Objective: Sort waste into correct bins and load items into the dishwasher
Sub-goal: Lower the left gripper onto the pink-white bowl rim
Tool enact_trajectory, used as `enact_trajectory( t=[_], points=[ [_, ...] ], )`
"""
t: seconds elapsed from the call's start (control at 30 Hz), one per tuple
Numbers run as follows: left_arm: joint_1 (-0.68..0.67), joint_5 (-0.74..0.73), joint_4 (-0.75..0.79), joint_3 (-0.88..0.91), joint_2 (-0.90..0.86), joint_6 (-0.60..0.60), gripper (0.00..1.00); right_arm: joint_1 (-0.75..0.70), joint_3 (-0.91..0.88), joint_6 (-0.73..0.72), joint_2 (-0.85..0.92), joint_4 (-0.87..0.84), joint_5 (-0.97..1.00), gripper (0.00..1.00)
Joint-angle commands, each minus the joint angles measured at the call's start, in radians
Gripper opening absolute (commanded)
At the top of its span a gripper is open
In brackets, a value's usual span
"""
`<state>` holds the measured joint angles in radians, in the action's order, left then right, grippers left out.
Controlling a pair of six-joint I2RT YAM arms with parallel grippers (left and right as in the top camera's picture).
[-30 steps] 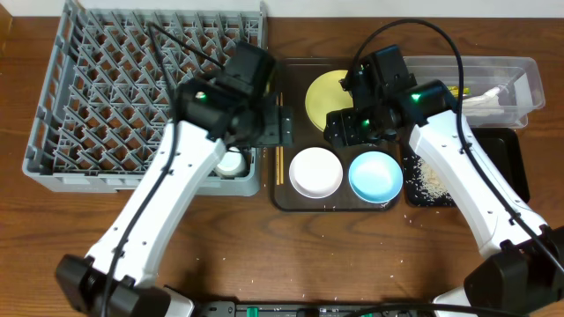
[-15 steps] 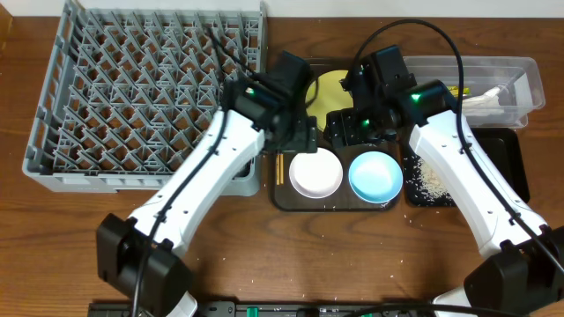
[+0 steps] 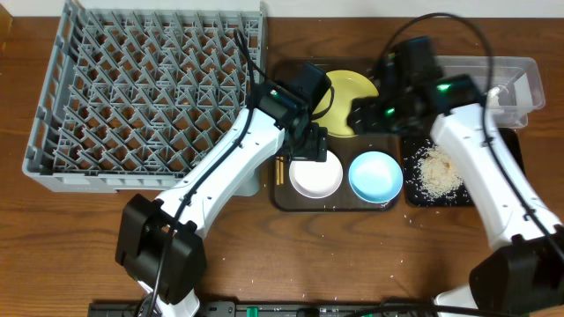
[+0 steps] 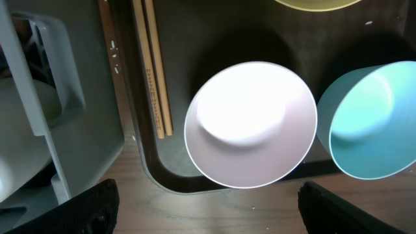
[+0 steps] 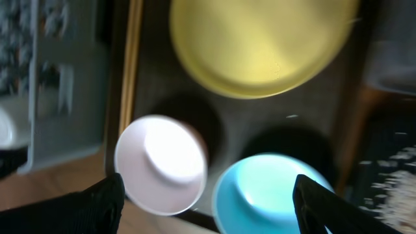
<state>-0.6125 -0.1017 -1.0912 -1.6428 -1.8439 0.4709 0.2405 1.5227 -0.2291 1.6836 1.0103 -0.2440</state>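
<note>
**Left arm has crossed from the rack to the white bowl**

A second ago my left arm was higher up, over the right edge of the dish rack [image 3: 132, 97]. It has since swung across, and the left gripper [image 4: 218, 209] now hangs over the white bowl [image 4: 250, 123], fingers spread wide with nothing between them. In the same second my right arm pulled back toward the far right, which uncovered the yellow plate [image 3: 348, 92]. The right gripper [image 5: 208, 207] is also spread and empty.

I take it that the bowl is the next piece for the rack. It sits upright on the brown serving tray [image 3: 282, 201], untouched, and the light blue bowl [image 3: 375, 175] is just beside it. That is my worry, since the finger on that side has little room between the two rims. The chopsticks [image 4: 153, 71] lie along the tray's left edge, near the bowl but apart from it. A white round shape behind the rack's corner wall is probably the white cup [image 4: 19, 136].

The rice [image 3: 438, 167] is heaped on the black tray [image 3: 515, 167], with the clear tub [image 3: 520, 70] behind it.
</note>
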Motion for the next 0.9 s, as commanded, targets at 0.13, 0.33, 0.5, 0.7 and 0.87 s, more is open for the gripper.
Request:
enact_trajectory(
  t=[0.13,0.33,0.5,0.7,0.87],
  points=[
    [0.000,0.009,0.017,0.018,-0.042,-0.066,0.89,-0.146,0.053,-0.009,-0.076,0.010,-0.038,0.82],
    [-0.001,0.009,0.035,0.019,-0.116,-0.074,0.82,-0.165,0.051,0.011,-0.076,0.046,-0.032,0.83],
    [-0.001,0.008,0.035,0.019,-0.185,-0.077,0.79,-0.165,0.051,0.024,-0.076,0.055,-0.033,0.83],
    [-0.001,0.006,0.039,0.019,-0.230,-0.077,0.62,-0.165,0.051,0.029,-0.076,0.056,-0.032,0.83],
    [-0.001,-0.005,0.058,0.025,-0.256,-0.077,0.57,-0.165,0.051,0.036,-0.076,0.057,-0.024,0.84]
  ],
)
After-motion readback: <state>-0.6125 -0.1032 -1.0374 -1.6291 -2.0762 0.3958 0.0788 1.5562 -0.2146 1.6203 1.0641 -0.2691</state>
